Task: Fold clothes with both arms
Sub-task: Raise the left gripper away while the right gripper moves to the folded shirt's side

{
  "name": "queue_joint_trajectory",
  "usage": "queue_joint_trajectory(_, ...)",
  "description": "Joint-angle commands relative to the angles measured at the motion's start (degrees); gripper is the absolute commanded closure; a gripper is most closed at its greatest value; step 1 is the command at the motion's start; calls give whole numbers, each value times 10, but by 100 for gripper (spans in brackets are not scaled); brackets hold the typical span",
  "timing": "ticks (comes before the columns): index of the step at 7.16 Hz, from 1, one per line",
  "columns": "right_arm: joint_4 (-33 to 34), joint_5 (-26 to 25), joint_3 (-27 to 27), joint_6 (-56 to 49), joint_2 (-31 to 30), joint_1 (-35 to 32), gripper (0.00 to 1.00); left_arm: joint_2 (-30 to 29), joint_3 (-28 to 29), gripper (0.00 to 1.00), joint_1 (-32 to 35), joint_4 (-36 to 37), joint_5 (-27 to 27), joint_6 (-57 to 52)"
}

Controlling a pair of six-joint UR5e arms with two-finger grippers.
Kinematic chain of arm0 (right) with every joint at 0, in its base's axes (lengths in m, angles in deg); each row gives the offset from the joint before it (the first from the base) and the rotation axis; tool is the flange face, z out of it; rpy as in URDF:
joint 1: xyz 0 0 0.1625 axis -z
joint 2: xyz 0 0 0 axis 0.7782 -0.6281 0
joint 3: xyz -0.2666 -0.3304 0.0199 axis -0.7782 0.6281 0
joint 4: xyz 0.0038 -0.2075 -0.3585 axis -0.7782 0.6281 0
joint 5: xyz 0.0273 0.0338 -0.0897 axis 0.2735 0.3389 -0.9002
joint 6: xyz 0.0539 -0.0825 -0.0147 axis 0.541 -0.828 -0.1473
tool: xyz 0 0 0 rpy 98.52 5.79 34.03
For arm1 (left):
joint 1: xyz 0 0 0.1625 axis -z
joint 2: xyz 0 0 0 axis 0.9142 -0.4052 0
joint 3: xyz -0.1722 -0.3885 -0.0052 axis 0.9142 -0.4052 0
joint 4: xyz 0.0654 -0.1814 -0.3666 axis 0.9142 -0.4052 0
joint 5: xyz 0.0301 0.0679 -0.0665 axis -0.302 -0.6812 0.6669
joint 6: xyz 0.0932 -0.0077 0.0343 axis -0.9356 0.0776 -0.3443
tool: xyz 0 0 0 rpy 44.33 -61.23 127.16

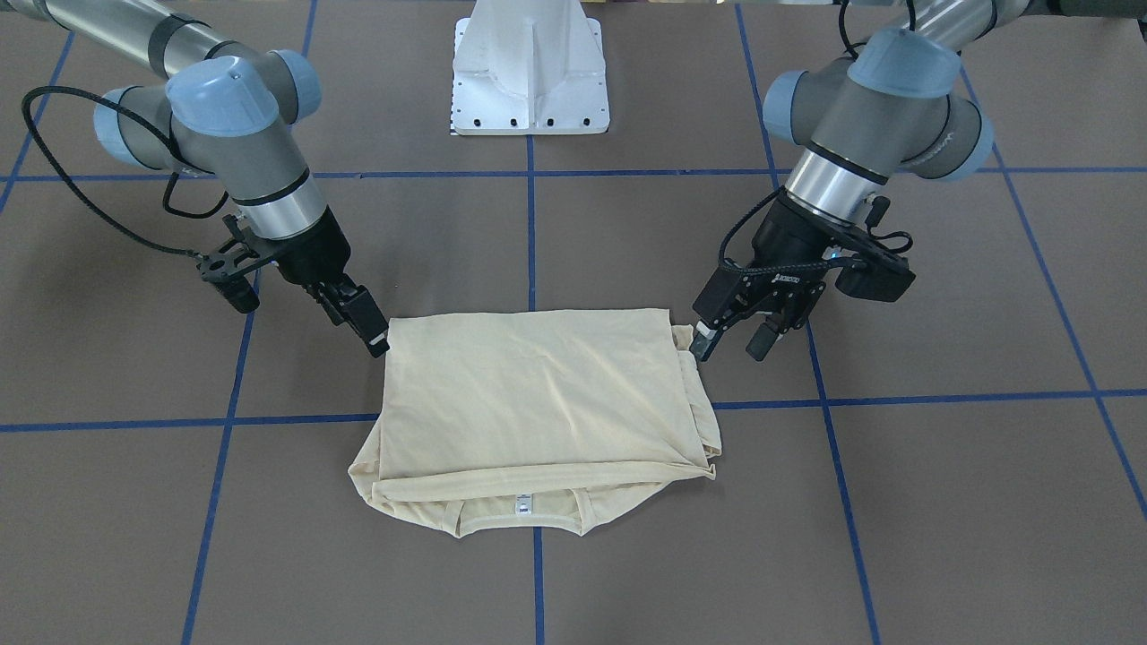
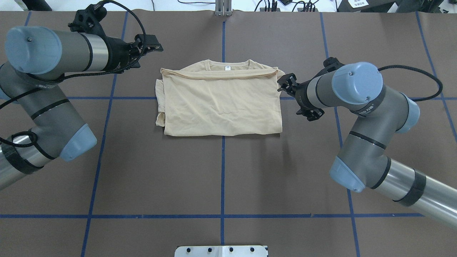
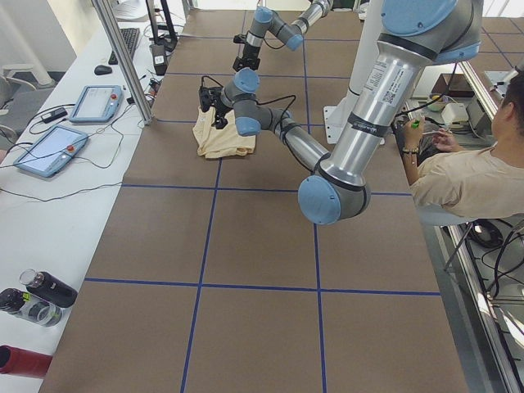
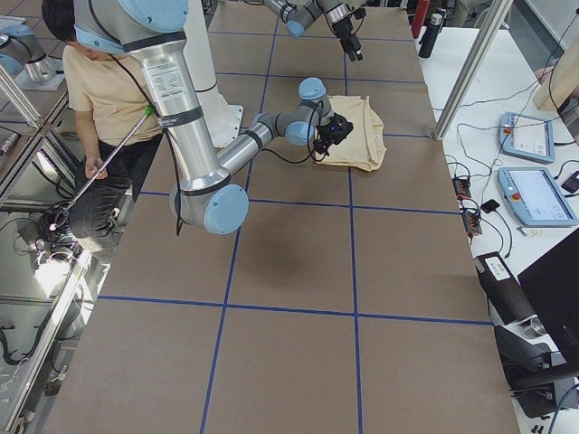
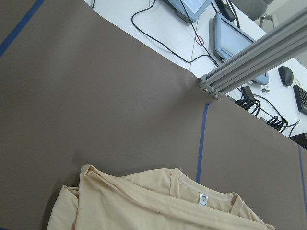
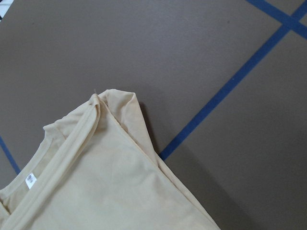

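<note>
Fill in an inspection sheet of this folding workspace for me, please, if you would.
Surface: brown mat with a blue tape grid, lying flat.
Job's things: cream shirt folded into a rectangle; collar and neck label show on the side away from the robot.
Clutter: nothing seen on the mat besides the white pedestal base.
Grippers: left gripper open, beside the shirt, holding nothing; right gripper near the opposite side, also open.
Cables: black cable loops in the air, clear of the shirt.
Surroundings: seated person, teach pendants, bottles.
</note>
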Motion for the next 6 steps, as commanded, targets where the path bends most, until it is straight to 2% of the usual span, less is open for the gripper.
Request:
queue_joint_trajectory(1, 0, -66, -14, 101, -29, 57, 2, 3, -12, 0, -3, 3, -19, -1)
queue_joint_trajectory(2, 1, -117, -13, 107, -30, 87, 5, 1, -13, 0, -3, 3, -33, -1)
queue_joint_trajectory(4, 1, -122, -7, 107, -30, 109, 9, 2, -13, 0, -3, 4, -34, -1)
queue_joint_trajectory(5, 1, -122, -2, 106, -27, 114, 18, 5, -13, 0, -3, 4, -35, -3)
queue_joint_trajectory(6, 1, -122, 2, 99, -22, 114, 21, 12, -13, 0, -4, 4, -37, -4)
